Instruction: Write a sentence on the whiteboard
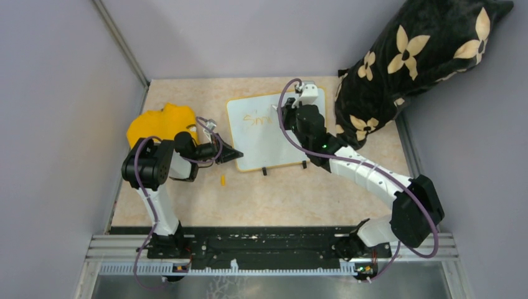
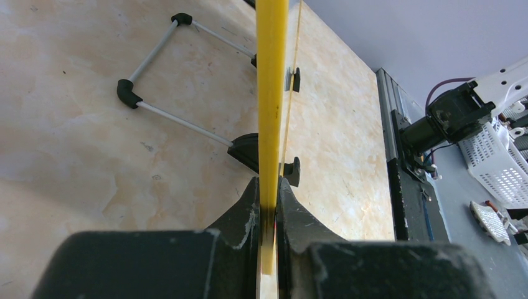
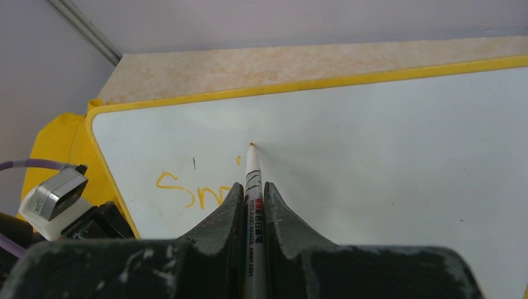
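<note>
at the whiteboard (image 3: 386,143), right gripper (image 3: 252,188) holds a marker (image 3: 252,165).

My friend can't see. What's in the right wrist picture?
The right gripper pinches a white marker, its orange tip at the whiteboard. Left of it sit orange letters starting "Sm", and a yellow cloth peeks past the board's left edge.
</note>
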### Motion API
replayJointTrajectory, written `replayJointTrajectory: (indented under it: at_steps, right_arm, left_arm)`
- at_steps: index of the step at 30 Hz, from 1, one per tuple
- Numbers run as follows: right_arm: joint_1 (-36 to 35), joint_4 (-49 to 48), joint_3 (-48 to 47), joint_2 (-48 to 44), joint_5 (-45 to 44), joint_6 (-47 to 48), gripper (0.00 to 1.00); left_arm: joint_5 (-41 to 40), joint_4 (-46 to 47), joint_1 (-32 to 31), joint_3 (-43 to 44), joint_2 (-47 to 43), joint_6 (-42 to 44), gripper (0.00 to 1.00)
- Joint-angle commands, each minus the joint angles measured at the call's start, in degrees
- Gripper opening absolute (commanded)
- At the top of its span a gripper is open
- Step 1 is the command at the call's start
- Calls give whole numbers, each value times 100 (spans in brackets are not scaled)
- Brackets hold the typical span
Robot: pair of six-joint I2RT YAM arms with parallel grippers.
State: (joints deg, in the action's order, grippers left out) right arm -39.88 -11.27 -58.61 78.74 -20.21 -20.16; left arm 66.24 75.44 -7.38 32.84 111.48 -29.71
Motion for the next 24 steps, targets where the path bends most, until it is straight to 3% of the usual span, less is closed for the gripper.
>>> replayJointTrajectory:
  at_steps: [1,24]
  right_arm:
    - [73,-212,-200,-20,-34,-48,0]
    - [75,-130,829,-497,66,-432,0]
  left_arm:
    - [-137,-185,-1,-6,142,229,0]
    - [-137,-213,-1,0,133,238,0]
